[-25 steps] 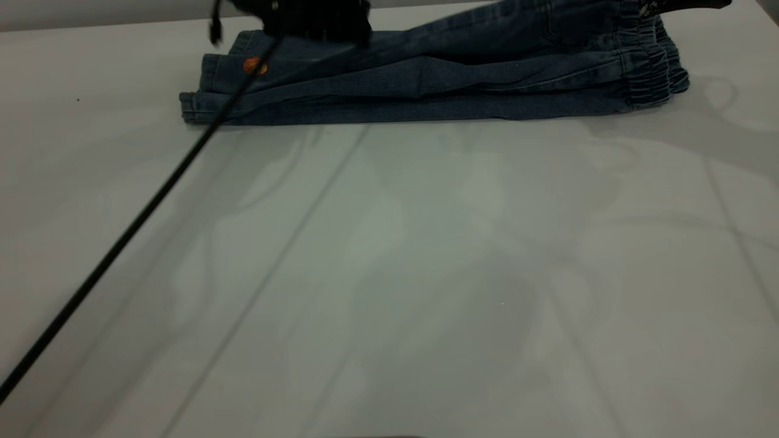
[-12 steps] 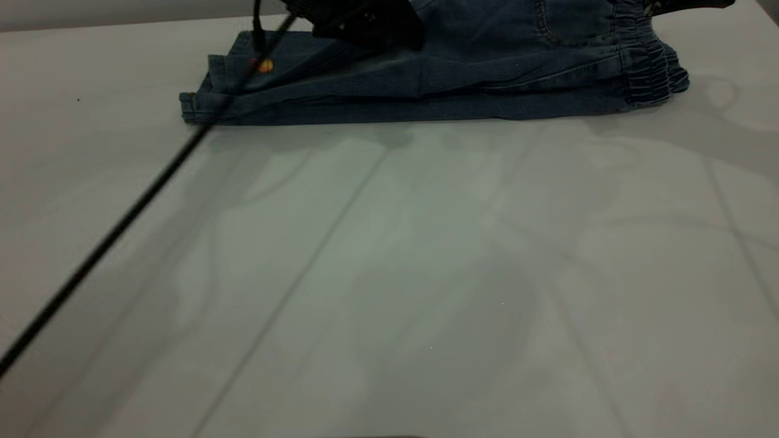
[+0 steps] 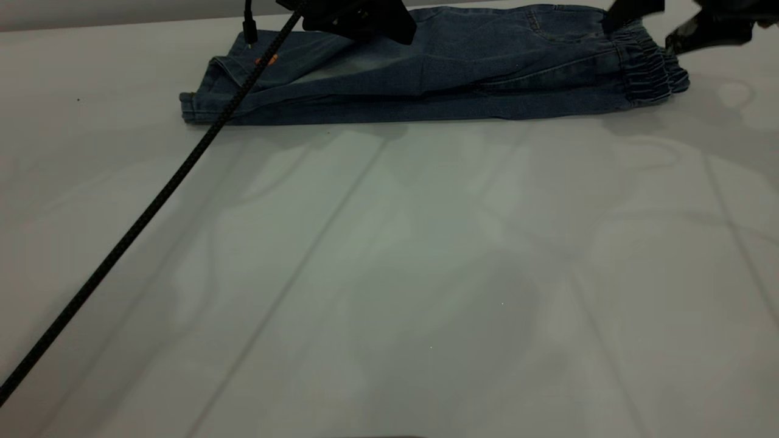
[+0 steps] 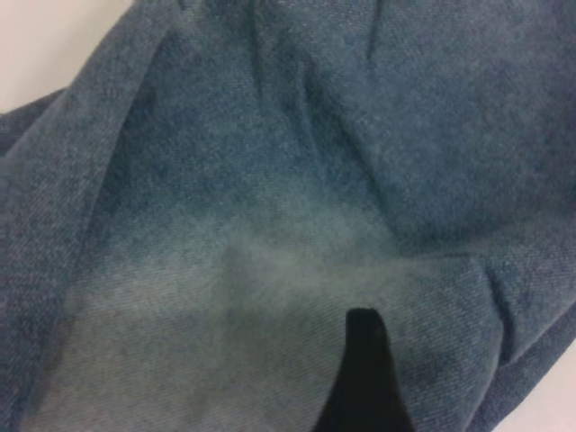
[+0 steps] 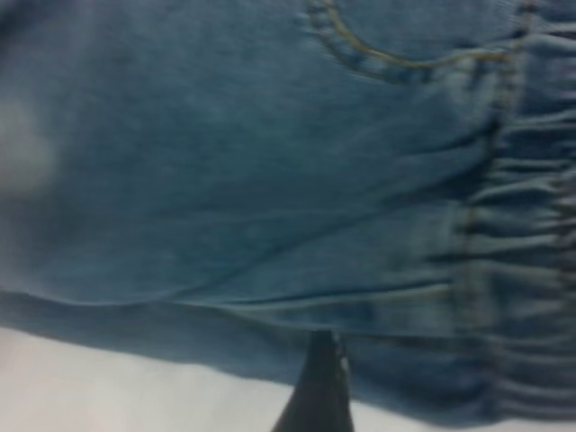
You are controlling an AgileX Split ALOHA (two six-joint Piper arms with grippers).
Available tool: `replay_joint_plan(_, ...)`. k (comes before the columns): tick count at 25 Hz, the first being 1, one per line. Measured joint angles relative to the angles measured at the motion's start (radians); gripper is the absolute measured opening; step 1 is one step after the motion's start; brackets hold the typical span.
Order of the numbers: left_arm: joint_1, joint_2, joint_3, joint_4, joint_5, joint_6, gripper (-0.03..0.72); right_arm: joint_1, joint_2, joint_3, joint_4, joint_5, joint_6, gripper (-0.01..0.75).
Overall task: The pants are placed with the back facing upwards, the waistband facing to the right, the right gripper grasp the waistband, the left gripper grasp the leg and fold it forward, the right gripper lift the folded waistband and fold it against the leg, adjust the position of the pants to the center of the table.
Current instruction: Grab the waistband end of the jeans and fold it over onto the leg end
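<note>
- We see the pants (image 3: 438, 79) folded in a long strip at the far edge of the white tabletop (image 3: 389, 274), near 12 o'clock.
- The waistband (image 3: 648, 73) is at the 3 o'clock end, and the leg (image 3: 255, 67) with an orange print is at the 9 o'clock end.
- Our left pincer (image 3: 359, 18) hangs over the middle of the pants; we cannot tell if it is apart or together.
- Our right pincer (image 3: 663, 21) is spread apart, just above the waistband, holding nothing.
- A black cable (image 3: 140, 219) runs across the tabletop.

The pants (image 3: 450, 73) are seen in blue with a pale faded patch and a bit of orange print — laid on the white table (image 3: 389, 274) — crossed by a black cable (image 3: 152, 204).
</note>
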Motion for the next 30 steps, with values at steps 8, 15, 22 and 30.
replay_joint_plan(8,0.000,0.000,0.000,0.000,-0.001,-0.001,0.514,0.000,0.055,-0.009,0.047,-0.132,-0.179,0.593)
replay_joint_plan(15,0.000,0.000,0.000,0.000,0.013,-0.002,0.514,0.000,0.133,-0.065,0.082,-0.123,-0.203,0.593)
replay_joint_plan(22,0.000,0.000,0.000,0.000,0.019,-0.003,0.514,-0.001,0.179,-0.085,0.107,-0.107,-0.201,0.575)
replay_joint_plan(30,0.000,0.000,0.000,-0.001,0.019,-0.003,0.514,-0.002,0.208,-0.103,0.134,-0.100,-0.122,0.190)
